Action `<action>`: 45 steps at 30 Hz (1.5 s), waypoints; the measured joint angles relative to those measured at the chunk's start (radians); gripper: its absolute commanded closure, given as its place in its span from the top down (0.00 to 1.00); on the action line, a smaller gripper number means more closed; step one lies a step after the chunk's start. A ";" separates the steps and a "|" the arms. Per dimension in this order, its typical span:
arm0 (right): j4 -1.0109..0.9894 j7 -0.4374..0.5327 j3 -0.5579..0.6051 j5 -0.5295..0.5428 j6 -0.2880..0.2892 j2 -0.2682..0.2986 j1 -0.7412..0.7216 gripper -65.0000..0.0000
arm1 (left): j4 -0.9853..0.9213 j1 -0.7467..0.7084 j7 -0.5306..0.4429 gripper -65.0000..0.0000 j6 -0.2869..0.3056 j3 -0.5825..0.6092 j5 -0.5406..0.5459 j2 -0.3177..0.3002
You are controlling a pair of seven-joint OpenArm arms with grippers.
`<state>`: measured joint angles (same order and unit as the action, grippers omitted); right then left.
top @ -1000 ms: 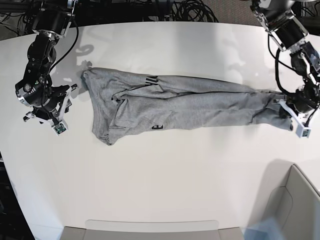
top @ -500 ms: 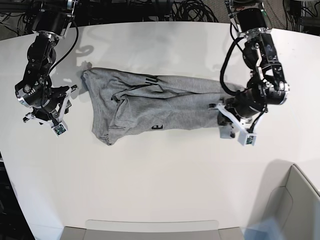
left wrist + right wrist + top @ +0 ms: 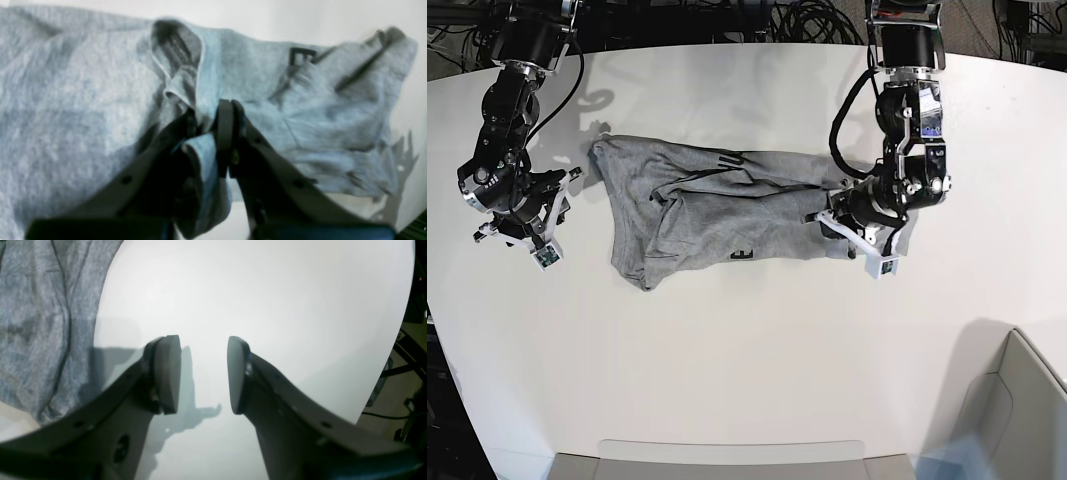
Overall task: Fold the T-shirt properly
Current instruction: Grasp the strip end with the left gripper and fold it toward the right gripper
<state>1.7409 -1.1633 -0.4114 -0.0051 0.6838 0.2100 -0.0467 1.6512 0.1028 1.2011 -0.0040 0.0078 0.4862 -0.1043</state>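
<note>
Left gripper (image 3: 852,232) clamps T-shirt (image 3: 717,215) hem; long axis runs toward the parted, empty right gripper (image 3: 522,238).

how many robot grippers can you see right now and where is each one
2. The left gripper is at the T-shirt's right end in the base view, clamped on its fabric. The right gripper hangs open over bare table, left of the shirt.

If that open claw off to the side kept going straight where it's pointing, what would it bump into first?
Probably just the bare white table: the right gripper has nothing between its fingertips, and the T-shirt lies off to one side.
</note>
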 measured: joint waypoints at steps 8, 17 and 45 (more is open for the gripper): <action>0.000 0.000 0.000 0.000 0.000 0.000 0.000 0.36 | -0.047 0.009 -0.009 0.01 0.000 0.004 -0.010 0.022; 0.000 0.000 0.000 0.000 0.000 0.000 0.000 0.36 | -0.056 0.038 0.056 0.57 0.004 0.005 -0.002 0.019; -0.045 0.000 0.001 0.001 0.000 0.002 -0.006 0.36 | 0.094 -0.006 0.013 0.47 -0.003 -0.159 -0.069 -0.012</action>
<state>1.6955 -1.1629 -0.4103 -0.0044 0.6838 0.2123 -0.0525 1.7454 0.0963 1.2144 -0.0074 -0.1516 0.4168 -0.1162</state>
